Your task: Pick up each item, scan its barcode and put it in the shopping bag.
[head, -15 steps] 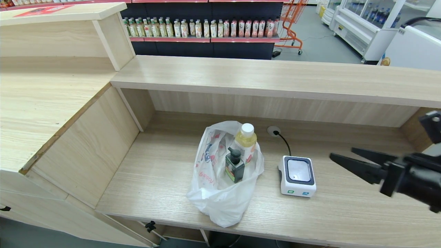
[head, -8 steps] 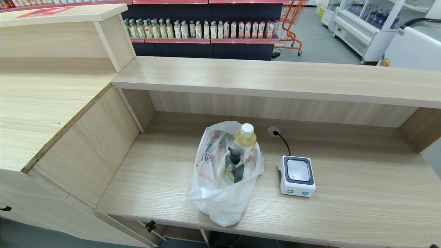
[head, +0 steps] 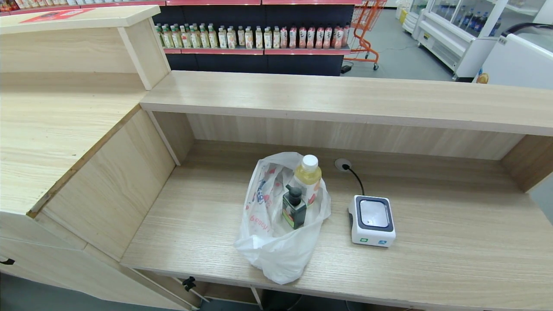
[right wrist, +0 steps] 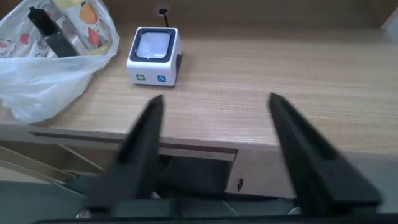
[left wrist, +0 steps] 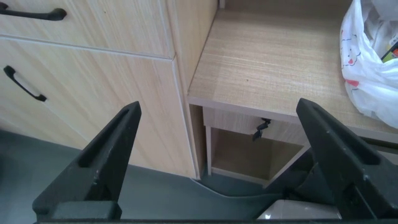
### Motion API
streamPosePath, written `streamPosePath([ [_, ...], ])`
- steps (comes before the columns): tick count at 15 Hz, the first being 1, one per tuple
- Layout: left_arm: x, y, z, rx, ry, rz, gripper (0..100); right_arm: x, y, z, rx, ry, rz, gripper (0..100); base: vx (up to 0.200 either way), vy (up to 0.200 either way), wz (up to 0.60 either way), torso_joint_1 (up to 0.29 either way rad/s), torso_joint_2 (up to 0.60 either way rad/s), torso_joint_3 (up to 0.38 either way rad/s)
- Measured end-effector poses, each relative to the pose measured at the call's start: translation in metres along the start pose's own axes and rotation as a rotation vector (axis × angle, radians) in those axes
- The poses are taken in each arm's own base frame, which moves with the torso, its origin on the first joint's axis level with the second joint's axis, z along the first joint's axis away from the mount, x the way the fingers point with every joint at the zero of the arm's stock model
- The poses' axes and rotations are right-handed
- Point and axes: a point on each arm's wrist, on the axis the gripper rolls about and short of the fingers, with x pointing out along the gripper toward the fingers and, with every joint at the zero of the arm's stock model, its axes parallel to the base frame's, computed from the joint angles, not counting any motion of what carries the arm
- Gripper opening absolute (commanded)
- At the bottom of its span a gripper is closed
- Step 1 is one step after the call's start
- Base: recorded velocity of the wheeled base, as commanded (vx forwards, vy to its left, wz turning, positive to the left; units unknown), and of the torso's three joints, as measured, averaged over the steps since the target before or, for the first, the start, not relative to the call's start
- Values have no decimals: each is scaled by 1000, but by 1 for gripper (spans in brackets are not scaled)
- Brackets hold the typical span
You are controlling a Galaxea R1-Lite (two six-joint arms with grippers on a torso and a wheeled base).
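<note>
1. We are looking at a shop, seen from its checkout: a pale wooden counter with a raised ledge faces the sales floor.
2. Beyond it we see a long shelf carrying a row of drink bottles.
3. Farther back stand an orange trolley and glass-fronted chillers.
4. On the counter we find a barcode scanner beside a printed plastic shopping bag.

Lower half of the juice bottle behind shopping bag plastic.
</note>
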Motion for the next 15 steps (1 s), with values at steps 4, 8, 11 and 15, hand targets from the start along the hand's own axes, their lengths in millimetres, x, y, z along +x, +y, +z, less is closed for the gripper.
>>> streamPosePath([
  [4,0,0,0,0,0,0,100,-1,0,0,12,-7,-1,0,0,0,0,0,0,0],
  [8,0,0,0,0,0,0,100,-1,0,0,12,-8,-1,0,0,0,0,0,0,0],
  [11,0,0,0,2,0,0,100,-1,0,0,12,-7,-1,0,0,-133,0,2,2,0],
  [15,0,0,0,4,0,0,100,-1,0,0,12,-7,0,0,0,-200,0,12,-1,-1],
])
